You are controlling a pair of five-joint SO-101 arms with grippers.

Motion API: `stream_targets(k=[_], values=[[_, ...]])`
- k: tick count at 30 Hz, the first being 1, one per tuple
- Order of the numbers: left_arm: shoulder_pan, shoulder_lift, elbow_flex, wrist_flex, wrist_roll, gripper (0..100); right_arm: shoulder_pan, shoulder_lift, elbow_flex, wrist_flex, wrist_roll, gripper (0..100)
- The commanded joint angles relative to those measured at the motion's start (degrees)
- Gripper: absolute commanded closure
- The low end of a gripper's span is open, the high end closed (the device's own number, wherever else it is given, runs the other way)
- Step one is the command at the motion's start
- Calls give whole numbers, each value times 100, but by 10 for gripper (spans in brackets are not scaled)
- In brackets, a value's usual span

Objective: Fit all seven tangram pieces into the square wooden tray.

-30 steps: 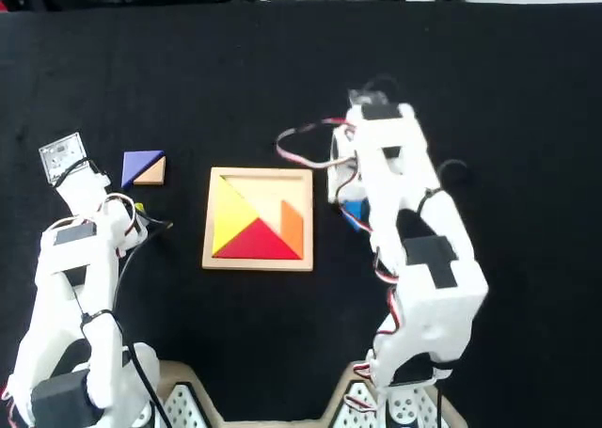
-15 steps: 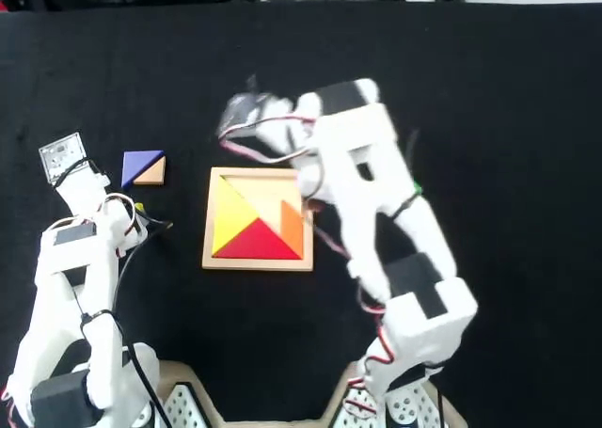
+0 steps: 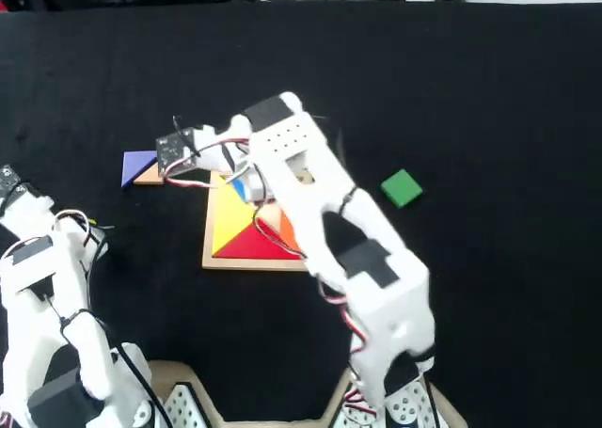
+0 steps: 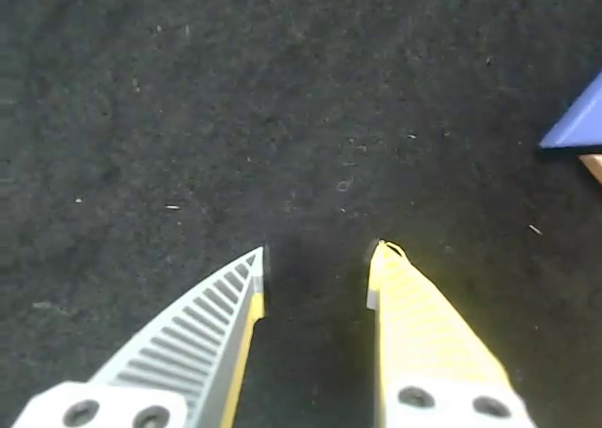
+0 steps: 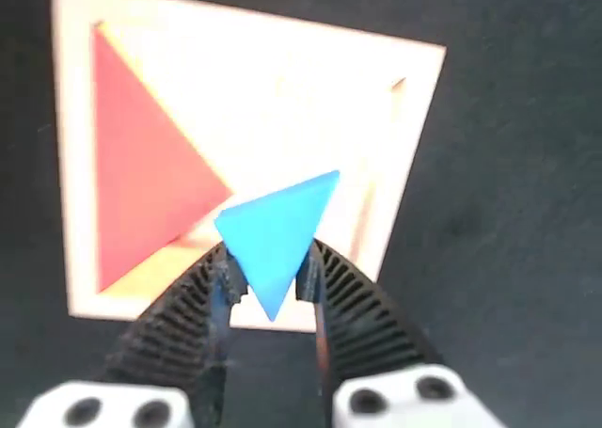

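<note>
Table (image 3: 489, 89): black, tray (image 3: 254, 263) at centre.
Right gripper (image 5: 271, 263): clenched on blue triangle (image 5: 277, 226), over tray's upper part.
Left gripper (image 4: 318, 259): released, empty, far lower left.

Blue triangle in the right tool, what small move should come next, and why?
Probably lower the right tool toward the bare wood in the square wooden tray. The tool is shut on the blue triangle, held over the tray, and the red triangle and yellow triangle fill other parts, so that space looks free.
</note>
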State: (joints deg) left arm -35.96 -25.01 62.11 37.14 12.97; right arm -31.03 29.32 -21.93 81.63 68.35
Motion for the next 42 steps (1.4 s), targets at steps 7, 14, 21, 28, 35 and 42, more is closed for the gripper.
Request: stream_targets(k=[7,14,21,28,35,42], values=[[57,-176,-57,18,70,816,-44,1982,-3345,1011,88,987],[57,-176,-57,18,70,816,105,3125,-5323,1846,88,987],[57,-176,-57,18,70,816,308,3468,-5930,1925,-105,987],[127,-176,-66,9,70,816,325,2774,-5868,1969,-782,987],[347,-176,-57,9,70,816,149,769,-3855,1969,-1187,987],[444,-141,-110,-44,70,812,-229,-2176,-215,1811,-1301,988]])
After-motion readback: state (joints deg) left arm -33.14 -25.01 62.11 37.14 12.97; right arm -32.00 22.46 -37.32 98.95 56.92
